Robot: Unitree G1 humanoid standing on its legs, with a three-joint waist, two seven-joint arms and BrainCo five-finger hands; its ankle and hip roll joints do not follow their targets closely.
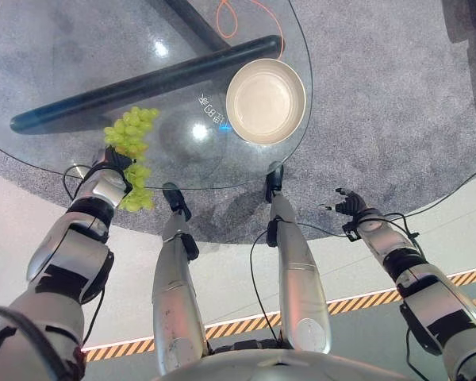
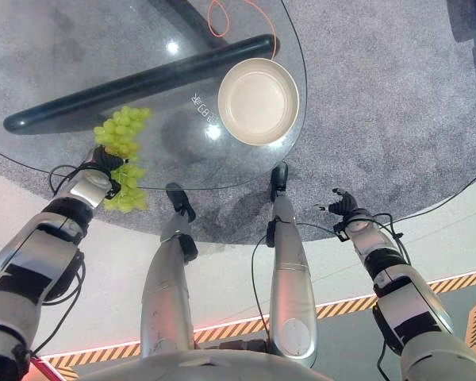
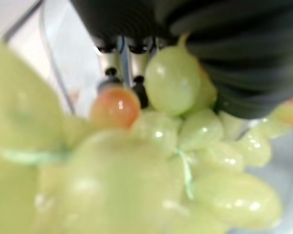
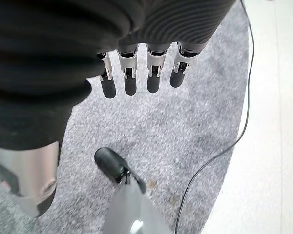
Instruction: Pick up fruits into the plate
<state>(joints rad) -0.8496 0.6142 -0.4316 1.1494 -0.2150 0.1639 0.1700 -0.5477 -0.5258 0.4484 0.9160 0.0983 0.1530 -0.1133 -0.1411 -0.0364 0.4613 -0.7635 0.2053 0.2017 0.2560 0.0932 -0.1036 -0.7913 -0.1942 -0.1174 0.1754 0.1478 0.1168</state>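
A bunch of green grapes (image 1: pixel 130 152) is seen at the near left edge of the round glass desk (image 1: pixel 55 48), part of it hanging past the rim. The left hand (image 1: pixel 111 168) is set against the bunch from the near side; in the left wrist view the grapes (image 3: pixel 185 161) are pressed right up to the dark ribbed cover, and the fingers appear to be curled into the bunch, though they are largely hidden and this cannot be told for certain. The cream plate (image 1: pixel 265 101) lies on the desk's right side, well apart from the grapes and bare of fruit. The right hand (image 1: pixel 351 205) is held off the desk above the grey carpet (image 1: pixel 381 95), its fingers (image 4: pixel 129 73) straight and holding nothing.

The step in hand is judged to be the grasp and lift of the bunch. The stem or the dense middle should be taken rather than loose outer grapes, so that none are shed. The bunch should be raised clear of the glass before being carried across and lowered into the plate.
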